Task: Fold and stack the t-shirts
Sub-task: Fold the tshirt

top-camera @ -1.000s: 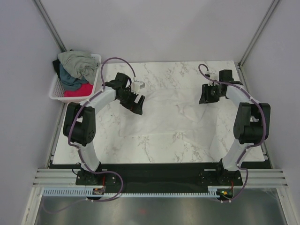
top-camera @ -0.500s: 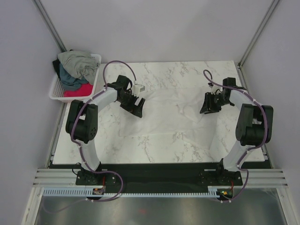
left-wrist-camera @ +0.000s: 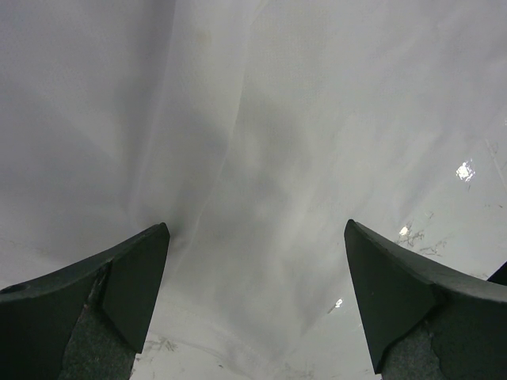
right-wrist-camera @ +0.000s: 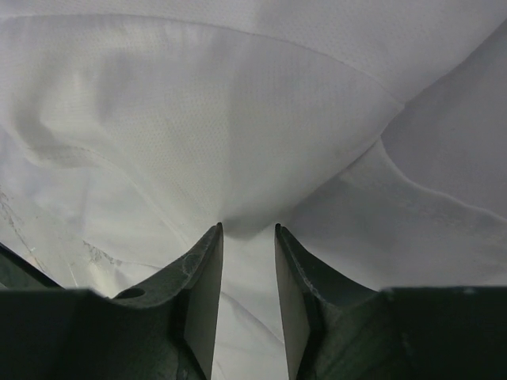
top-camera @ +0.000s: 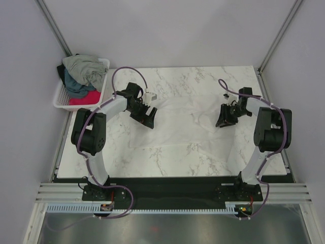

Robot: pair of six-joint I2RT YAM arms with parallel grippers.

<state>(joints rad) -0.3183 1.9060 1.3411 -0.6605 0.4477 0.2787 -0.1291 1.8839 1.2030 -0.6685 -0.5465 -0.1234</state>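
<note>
A plain white t-shirt [top-camera: 177,124] lies spread on the marble table [top-camera: 167,81]. My left gripper [top-camera: 147,116] hovers over its left part, open wide, with only cloth [left-wrist-camera: 261,142] below the jaws [left-wrist-camera: 255,227]. My right gripper [top-camera: 224,120] is down at the shirt's right part. Its jaws [right-wrist-camera: 248,228] stand a narrow gap apart, the tips resting on the cloth [right-wrist-camera: 238,127], and a small ridge of fabric rises between them. More t-shirts, grey-green [top-camera: 84,66], dark teal [top-camera: 76,87] and red-pink [top-camera: 84,98], are heaped in the basket.
The white lattice basket [top-camera: 59,99] stands off the table's back left corner. Grey walls and frame posts close in both sides. The arm bases sit at the near edge.
My right gripper has moved nearer and down onto the shirt's right side, its jaws narrowing slightly. The left gripper has shifted a little and stays wide open.
</note>
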